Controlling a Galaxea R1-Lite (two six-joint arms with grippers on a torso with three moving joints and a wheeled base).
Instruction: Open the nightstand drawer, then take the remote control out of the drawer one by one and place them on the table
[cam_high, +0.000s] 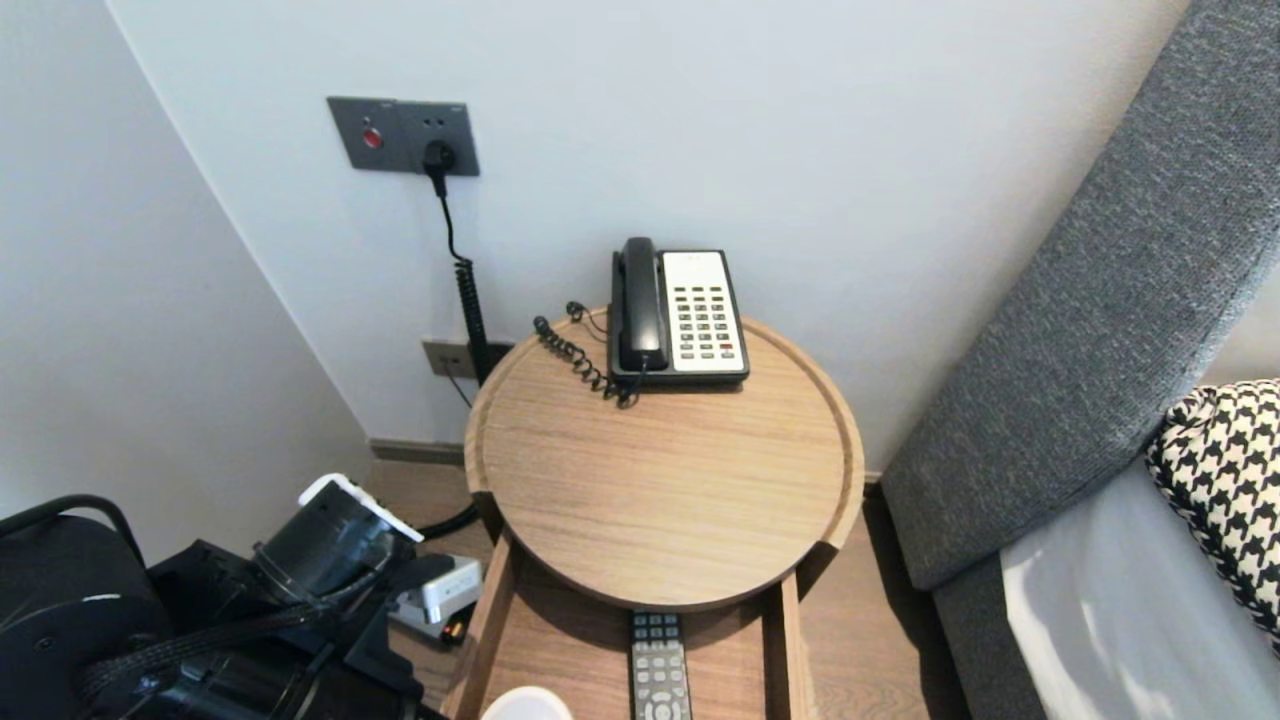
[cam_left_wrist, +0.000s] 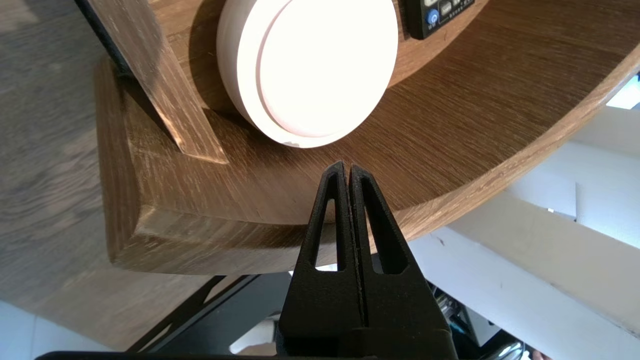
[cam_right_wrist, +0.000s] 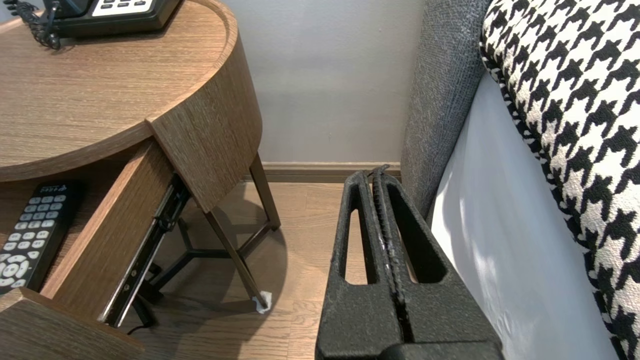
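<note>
- White round disc lies flat in the open drawer under the round table, near the drawer's curved front.
- My left claw is closed and empty, with its tips over the drawer floor just short of the disc.
- A remote lies in the same drawer, beside the disc.
- A telephone stands at the table's far edge, by the wall.
- My right claw is closed and empty, parked low beside the bed.
</note>
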